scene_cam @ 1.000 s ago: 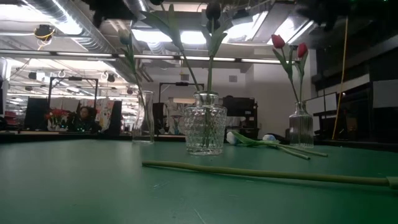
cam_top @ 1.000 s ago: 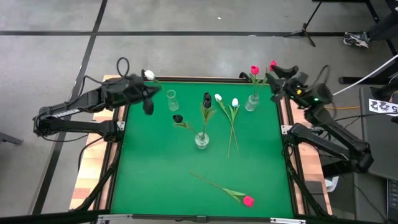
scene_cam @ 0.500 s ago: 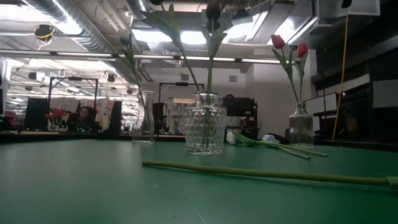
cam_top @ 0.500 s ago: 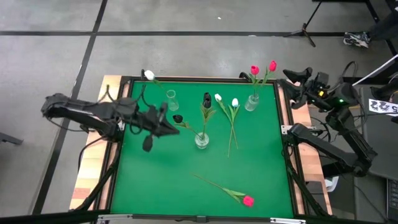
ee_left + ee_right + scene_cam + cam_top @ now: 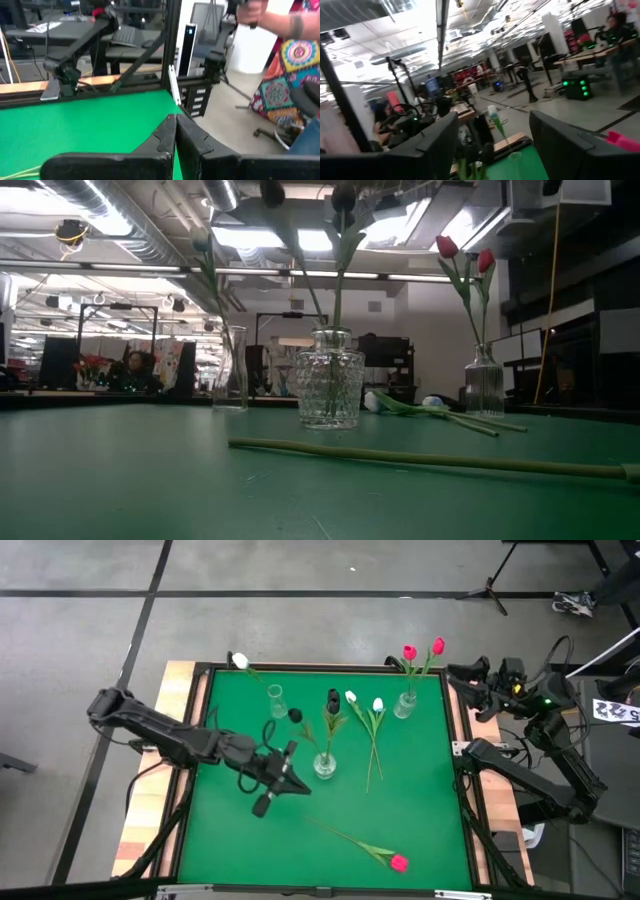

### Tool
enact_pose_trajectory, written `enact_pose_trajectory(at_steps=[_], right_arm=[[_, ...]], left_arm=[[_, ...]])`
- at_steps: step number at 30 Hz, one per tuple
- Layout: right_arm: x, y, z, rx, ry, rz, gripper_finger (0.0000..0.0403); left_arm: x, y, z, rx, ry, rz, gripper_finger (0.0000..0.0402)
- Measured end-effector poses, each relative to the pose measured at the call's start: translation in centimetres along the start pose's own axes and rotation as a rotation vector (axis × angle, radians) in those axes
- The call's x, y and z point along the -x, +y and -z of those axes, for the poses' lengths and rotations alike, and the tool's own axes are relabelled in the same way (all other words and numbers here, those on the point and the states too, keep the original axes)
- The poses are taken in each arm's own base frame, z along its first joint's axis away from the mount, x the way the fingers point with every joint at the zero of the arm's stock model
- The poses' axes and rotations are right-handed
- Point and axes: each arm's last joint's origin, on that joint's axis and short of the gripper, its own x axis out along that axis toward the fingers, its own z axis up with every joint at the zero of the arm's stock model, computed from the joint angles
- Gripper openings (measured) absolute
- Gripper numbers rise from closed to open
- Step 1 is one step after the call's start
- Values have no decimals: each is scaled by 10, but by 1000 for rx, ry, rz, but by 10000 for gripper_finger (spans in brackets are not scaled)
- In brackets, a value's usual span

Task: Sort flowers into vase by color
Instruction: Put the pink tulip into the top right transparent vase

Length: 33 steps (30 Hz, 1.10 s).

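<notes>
The left gripper (image 5: pixel 297 787) is clenched, grasping nothing, over the table (image 5: pixel 230 850) centre; the right gripper (image 5: pixel 462 675) is released beyond the right edge; one pink-red tulip (image 5: pixel 398 862) is laid near the front edge.

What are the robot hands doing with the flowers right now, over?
Left gripper shut, empty, over the mat near the middle vase. Right gripper open, off the table's edge. Pink flower lies loose. Nothing in the way.
</notes>
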Motion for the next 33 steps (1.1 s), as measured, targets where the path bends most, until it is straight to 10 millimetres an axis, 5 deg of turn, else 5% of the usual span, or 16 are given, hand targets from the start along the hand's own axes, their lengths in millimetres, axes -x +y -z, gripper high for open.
enact_pose_trajectory(at_steps=[6,19,27,33], right_arm=[[0,3,0,2,32,-90,245],[2,9,2,-59,131,-256,245],[12,17,1,-39,124,-304,245],[21,22,1,-19,102,-317,245]], left_arm=[[-12,-3,7,151,-3,13,26],[-30,-58,9,319,-51,33,187],[-92,-72,23,140,155,-41,170],[-138,-42,29,185,207,29,151]])
